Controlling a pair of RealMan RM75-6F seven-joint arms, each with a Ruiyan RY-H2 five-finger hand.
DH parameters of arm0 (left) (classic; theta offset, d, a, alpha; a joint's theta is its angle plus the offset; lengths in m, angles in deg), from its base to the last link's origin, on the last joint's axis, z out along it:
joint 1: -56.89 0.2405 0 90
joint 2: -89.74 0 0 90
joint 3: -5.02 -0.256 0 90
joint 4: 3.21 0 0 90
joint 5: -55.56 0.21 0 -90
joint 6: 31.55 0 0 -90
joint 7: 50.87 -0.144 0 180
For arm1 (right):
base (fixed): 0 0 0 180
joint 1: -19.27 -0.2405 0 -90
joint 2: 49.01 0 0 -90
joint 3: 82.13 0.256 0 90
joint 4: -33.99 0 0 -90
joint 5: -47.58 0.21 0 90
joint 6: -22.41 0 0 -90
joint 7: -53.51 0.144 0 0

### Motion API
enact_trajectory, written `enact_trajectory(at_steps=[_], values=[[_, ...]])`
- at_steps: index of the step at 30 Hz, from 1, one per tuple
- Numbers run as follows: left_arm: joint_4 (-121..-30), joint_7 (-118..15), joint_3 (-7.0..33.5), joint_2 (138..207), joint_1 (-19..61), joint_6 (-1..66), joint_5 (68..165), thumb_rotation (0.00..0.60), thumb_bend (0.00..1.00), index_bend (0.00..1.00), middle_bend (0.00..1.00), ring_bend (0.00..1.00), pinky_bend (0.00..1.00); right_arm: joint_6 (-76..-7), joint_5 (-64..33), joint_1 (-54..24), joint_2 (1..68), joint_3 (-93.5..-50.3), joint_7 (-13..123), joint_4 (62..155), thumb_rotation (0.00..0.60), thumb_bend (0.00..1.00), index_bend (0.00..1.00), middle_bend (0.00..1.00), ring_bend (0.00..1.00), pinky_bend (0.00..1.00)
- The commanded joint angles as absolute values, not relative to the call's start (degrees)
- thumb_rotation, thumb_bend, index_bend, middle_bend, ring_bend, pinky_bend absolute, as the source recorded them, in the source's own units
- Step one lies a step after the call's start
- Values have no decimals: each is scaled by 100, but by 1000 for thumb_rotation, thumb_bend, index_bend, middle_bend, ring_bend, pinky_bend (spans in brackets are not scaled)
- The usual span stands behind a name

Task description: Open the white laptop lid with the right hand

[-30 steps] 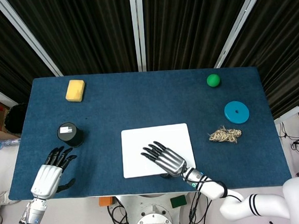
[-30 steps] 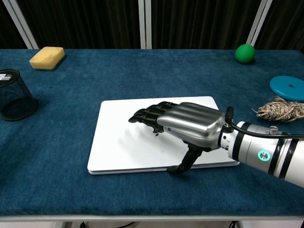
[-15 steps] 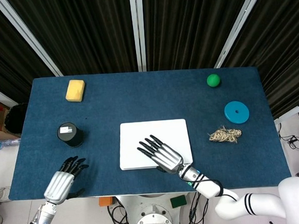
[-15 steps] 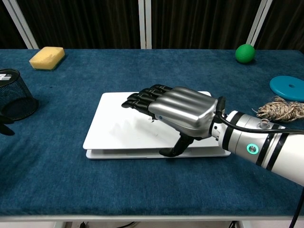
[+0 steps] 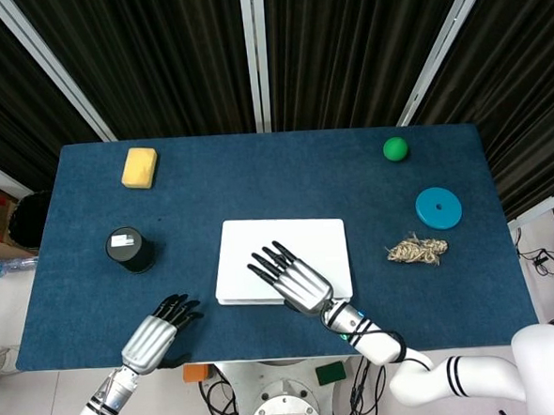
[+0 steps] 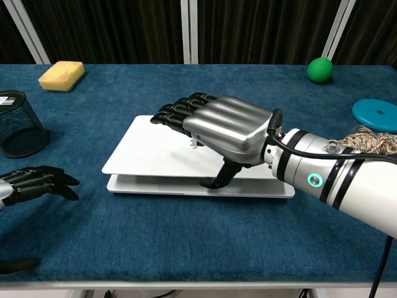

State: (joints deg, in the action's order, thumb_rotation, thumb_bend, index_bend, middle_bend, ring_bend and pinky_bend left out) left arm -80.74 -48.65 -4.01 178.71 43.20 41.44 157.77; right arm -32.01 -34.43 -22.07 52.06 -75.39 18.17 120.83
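Note:
The white laptop point(image 5: 298, 244) lies near the middle of the blue table point(image 5: 257, 180). In the chest view its lid point(image 6: 146, 152) stands a little above the base point(image 6: 186, 187), with a narrow gap along the front edge. My right hand point(image 5: 292, 279) is at that front edge. Its thumb point(image 6: 218, 180) is hooked under the lid while the fingers point(image 6: 177, 115) stretch over the lid's top. My left hand point(image 5: 155, 335) hovers at the table's front left edge, fingers spread and holding nothing; the chest view shows it as the left hand point(image 6: 34, 183) low at the left.
A black mesh cup point(image 5: 130, 248) stands left of the laptop. A yellow sponge point(image 5: 140, 167) lies at the back left. On the right are a green ball point(image 5: 396, 148), a blue disc point(image 5: 438, 208) and a rope bundle point(image 5: 416, 250).
The lid's front edge has risen off the base as my right hand lifted with its thumb under it. My left hand has slid rightward along the table's front edge.

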Motion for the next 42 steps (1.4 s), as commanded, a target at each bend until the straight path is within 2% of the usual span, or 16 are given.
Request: enact_trajectory(at_steps=[1,25,29,42], values=[[-8024,-4867,-355,17973,4188,4054,15830,600,155,204,110,26,72,-3218,-3410,-2231,5236,-7547,1756,12067,600,396,0,0,0,0],[-7940,-4730,-230,18258,3417,3413,15684,600,156,204,69,2,70,-3288,-3194,-2364,5330,-7578,1569,11993,600,397,0,0,0,0],[-7990,-4757,-239,18261,3370,3447,15692,600,156,204,60,0,69,-3294,-3164,-2378,5328,-7584,1562,11995,600,397,0,0,0,0],[-8159,-4717,-173,18121,3003,2908,15350,600,155,201,75,0,66,-3331,-3074,-2433,5356,-7581,1475,11968,600,397,0,0,0,0]])
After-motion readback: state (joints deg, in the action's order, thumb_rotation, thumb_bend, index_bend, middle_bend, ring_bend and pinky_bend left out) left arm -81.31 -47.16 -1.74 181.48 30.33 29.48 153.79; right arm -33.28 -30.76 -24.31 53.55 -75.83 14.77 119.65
